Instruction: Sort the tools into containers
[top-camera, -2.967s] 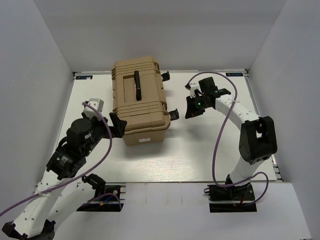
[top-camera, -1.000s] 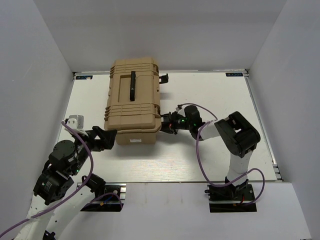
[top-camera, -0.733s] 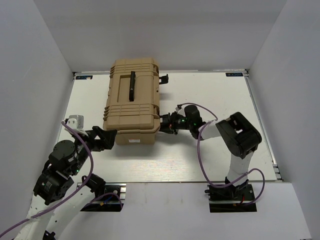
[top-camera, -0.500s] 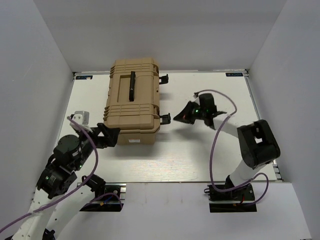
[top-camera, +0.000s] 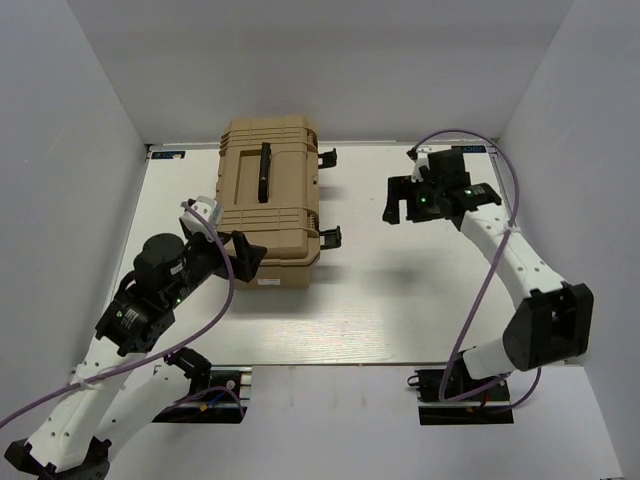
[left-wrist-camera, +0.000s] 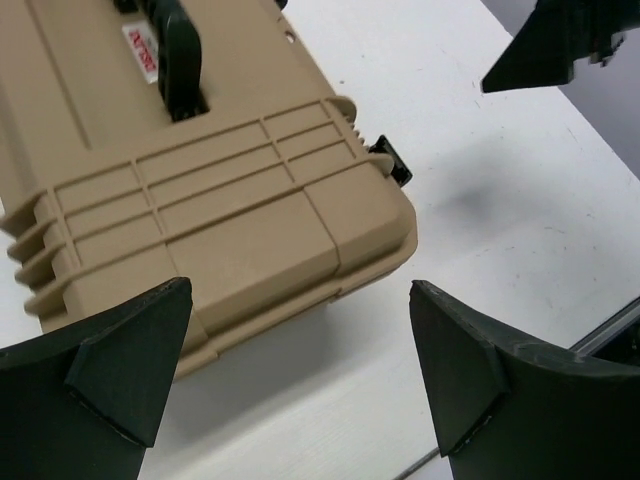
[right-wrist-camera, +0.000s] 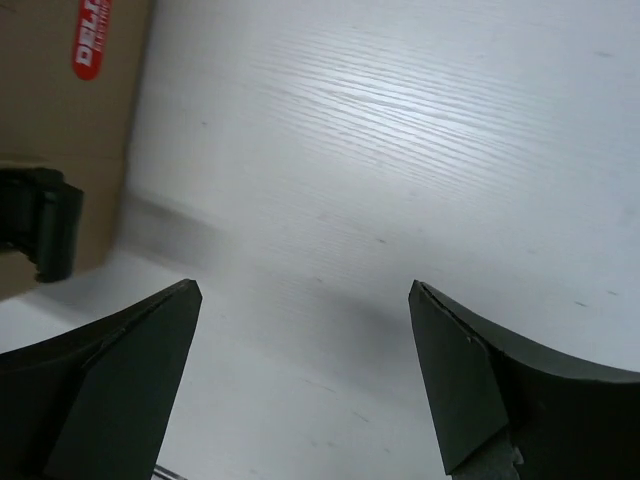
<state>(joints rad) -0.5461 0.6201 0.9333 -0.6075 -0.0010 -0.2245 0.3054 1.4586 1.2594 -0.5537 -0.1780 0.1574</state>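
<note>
Evidently shut, the tan ribbed plastic case (top-camera: 268, 200) lay on the white table (top-camera: 400, 300), the left gripper (top-camera: 243, 258) spread-fingered over its near edge, the right gripper (top-camera: 399, 203), fingers likewise apart, well off its right side.

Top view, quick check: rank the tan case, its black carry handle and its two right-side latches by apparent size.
1. tan case
2. carry handle, narrow but longer than either latch
3. near latch and far latch: they look alike, so unranked
</note>
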